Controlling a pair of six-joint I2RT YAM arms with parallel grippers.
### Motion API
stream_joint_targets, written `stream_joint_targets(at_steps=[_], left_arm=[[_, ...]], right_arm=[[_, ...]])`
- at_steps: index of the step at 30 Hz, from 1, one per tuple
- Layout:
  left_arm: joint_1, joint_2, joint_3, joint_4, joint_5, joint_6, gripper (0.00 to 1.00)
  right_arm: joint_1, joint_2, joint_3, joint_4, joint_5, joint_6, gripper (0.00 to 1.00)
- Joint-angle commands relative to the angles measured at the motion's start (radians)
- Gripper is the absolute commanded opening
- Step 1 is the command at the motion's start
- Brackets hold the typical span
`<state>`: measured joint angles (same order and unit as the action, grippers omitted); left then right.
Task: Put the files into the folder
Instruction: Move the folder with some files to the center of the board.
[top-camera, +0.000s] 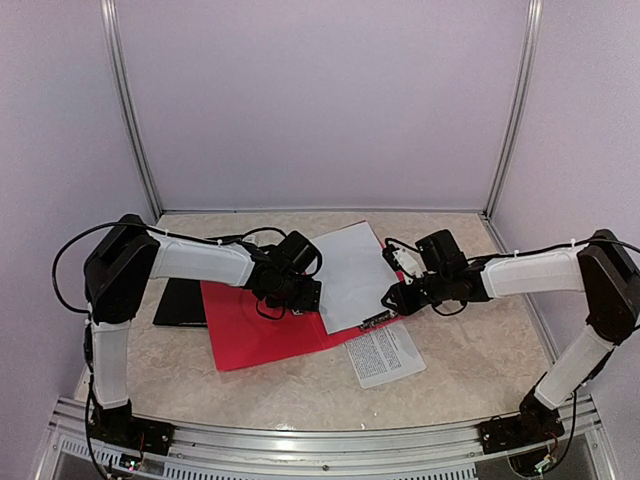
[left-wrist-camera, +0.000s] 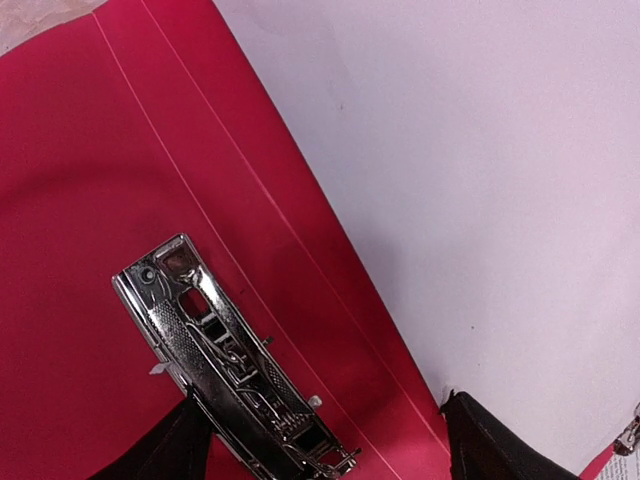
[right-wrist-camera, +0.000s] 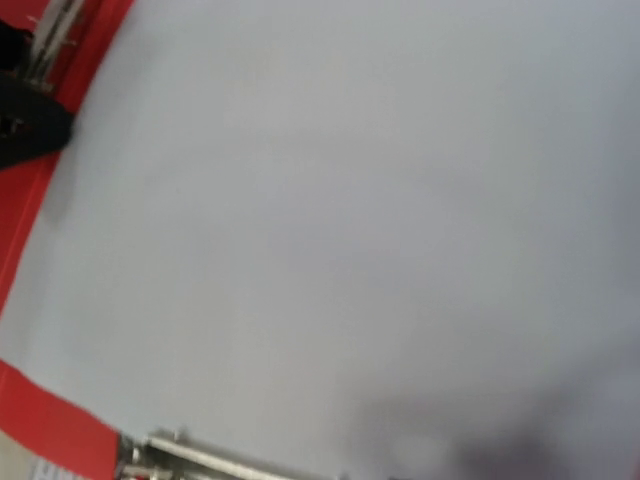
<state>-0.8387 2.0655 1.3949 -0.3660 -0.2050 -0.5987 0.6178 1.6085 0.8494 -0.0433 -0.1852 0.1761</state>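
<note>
A red folder (top-camera: 250, 335) lies open on the table. A blank white sheet (top-camera: 352, 272) rests on its right half and fills the right wrist view (right-wrist-camera: 350, 220). A printed sheet (top-camera: 385, 353) lies on the table just in front of the folder. My left gripper (top-camera: 292, 288) is open low over the folder's spine; in the left wrist view (left-wrist-camera: 325, 410) its fingers straddle a chrome lever clip (left-wrist-camera: 225, 365) and the white sheet's edge (left-wrist-camera: 470, 180). My right gripper (top-camera: 397, 298) is at the sheet's right edge; its fingers are hidden and the view is blurred.
A flat black object (top-camera: 180, 302) lies on the table left of the red folder, partly under my left arm. A second metal clip (top-camera: 376, 320) sits at the folder's near right edge, also in the right wrist view (right-wrist-camera: 190, 455). Walls enclose the table.
</note>
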Motion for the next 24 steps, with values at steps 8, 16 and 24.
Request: stream_joint_targets(at_steps=[8, 16, 24], left_arm=[[-0.054, -0.036, -0.03, 0.13, 0.22, -0.132, 0.74], [-0.101, -0.016, -0.007, 0.174, 0.33, -0.047, 0.72], [-0.001, -0.233, -0.186, 0.242, 0.298, -0.011, 0.76]], right_arm=[[0.008, -0.148, 0.022, -0.172, 0.144, -0.012, 0.28], [-0.01, -0.146, 0.017, -0.181, 0.143, -0.009, 0.28], [-0.001, -0.102, 0.0, -0.026, -0.063, -0.019, 0.38]])
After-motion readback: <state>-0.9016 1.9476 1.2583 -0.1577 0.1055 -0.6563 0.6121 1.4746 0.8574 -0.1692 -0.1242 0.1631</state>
